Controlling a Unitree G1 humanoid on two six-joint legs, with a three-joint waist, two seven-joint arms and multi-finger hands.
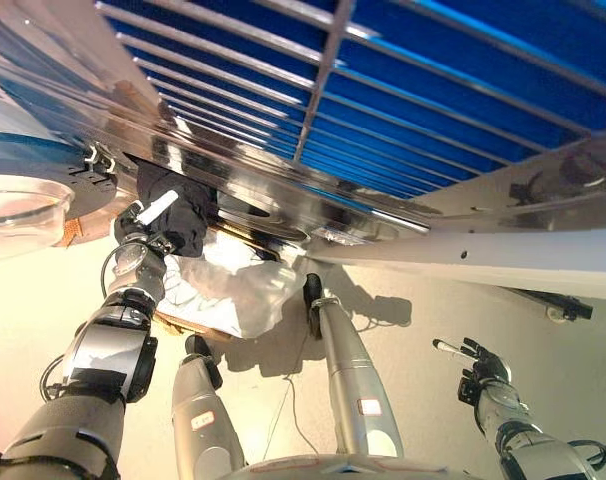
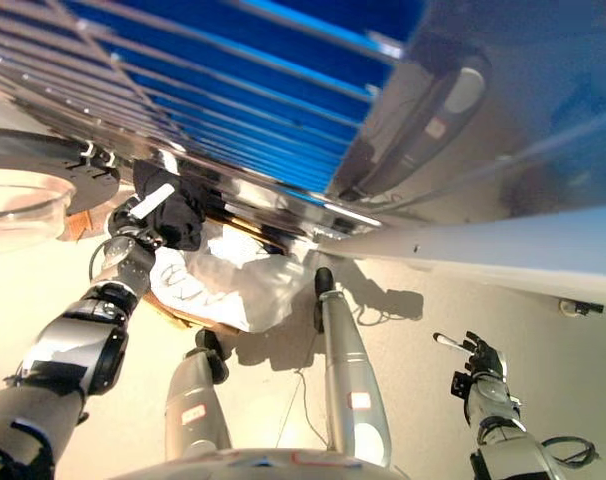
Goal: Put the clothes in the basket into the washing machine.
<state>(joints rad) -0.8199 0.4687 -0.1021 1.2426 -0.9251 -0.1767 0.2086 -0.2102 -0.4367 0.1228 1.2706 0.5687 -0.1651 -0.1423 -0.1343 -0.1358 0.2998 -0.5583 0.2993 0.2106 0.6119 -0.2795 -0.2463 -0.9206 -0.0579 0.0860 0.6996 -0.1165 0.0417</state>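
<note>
Now lift the dark cloth [image 1: 178, 215], pinched tight in the left hand [image 1: 148, 232], clear of the white clothes [image 1: 238, 285] and straight to the washer's round door [image 1: 23, 205], leaving the loose-fingered right hand [image 1: 483, 368] out of the way.

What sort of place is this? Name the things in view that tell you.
Probably a laundry area: the left hand lifts a dark garment from a pile of white clothes beside a washing machine's open round door. The right hand hangs open.

1. Setting: a laundry area, household or test room; which of the two cannot be told.
2. Evidence: washing machine [image 1: 283, 190] with chrome rim, its round glass door [image 1: 18, 215] swung open at left.
3. White clothes [image 1: 233, 285] heaped below the opening.
4. Pale plain floor [image 1: 423, 300].
</note>
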